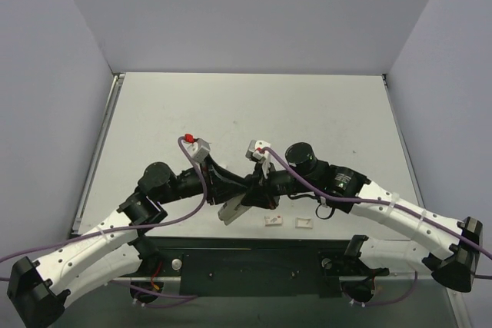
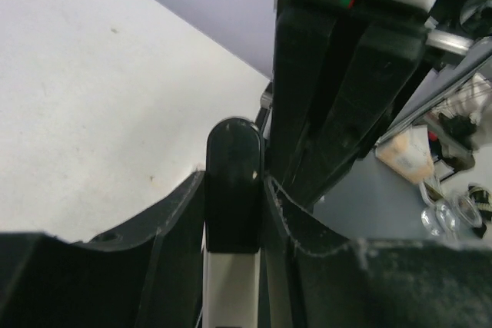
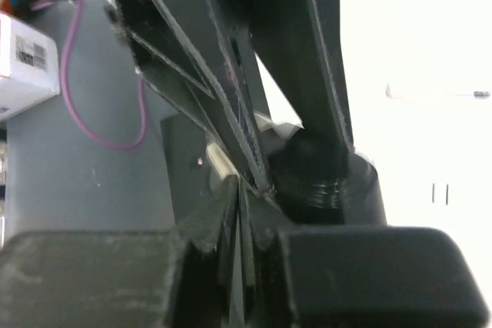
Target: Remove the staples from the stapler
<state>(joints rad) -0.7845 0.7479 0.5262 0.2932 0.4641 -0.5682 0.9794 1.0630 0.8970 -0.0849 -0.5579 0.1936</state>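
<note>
Stapler (image 2: 231, 282), above the near middle of the table (image 1: 307, 113), is pinched by the left gripper (image 2: 233, 180); the right gripper (image 3: 244, 205) is pressed shut beside it. It may be twisted loose by an off-axis pull.

Two small white packets (image 1: 273, 221) lie near the table's (image 1: 254, 109) front edge.

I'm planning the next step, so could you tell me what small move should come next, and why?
I would probably ease the right fingers slowly away from the stapler: the left fingers clamp its body, and the right fingers are shut at its end, though what they pinch is hidden.
</note>
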